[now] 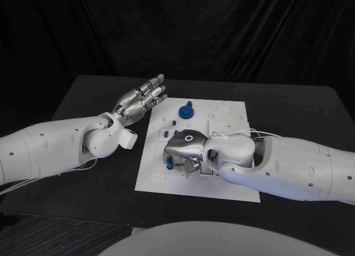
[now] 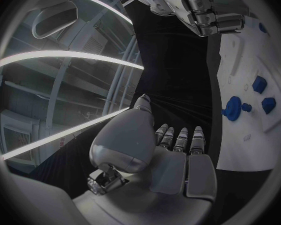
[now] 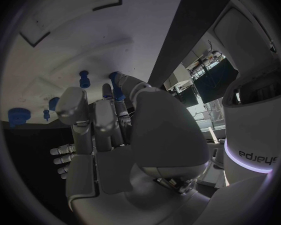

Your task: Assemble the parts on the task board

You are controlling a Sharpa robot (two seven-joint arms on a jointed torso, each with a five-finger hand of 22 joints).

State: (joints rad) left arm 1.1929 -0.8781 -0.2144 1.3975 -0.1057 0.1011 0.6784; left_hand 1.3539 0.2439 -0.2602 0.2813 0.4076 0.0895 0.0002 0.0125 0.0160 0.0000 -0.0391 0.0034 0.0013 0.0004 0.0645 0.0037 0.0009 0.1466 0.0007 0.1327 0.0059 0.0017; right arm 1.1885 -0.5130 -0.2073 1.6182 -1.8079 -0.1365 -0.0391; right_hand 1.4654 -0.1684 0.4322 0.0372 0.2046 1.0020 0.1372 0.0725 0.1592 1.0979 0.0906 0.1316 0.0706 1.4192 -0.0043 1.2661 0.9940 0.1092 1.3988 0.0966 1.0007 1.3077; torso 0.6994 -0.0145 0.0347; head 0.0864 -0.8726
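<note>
1. Right hand: palm down over the near-left part of the task board, fingers curled downward onto the board. In the right wrist view the fingertips close on a small blue part; the grip reads as a pinch on it.
2. That held part shows in the head view as a blue spot just under the hand's left edge. Long axis cannot be told; mostly hidden by the fingers.
3. Left hand: raised off the table at the board's far-left corner, fingers straight and held side by side, pointing away from the robot; nothing in it.
4. Large blue part: on the far half of the board, round base with a stub, long axis pointing straight up.
5. Smaller blue parts lie between it and the right hand.
6. The board rests flat on the black table.
</note>
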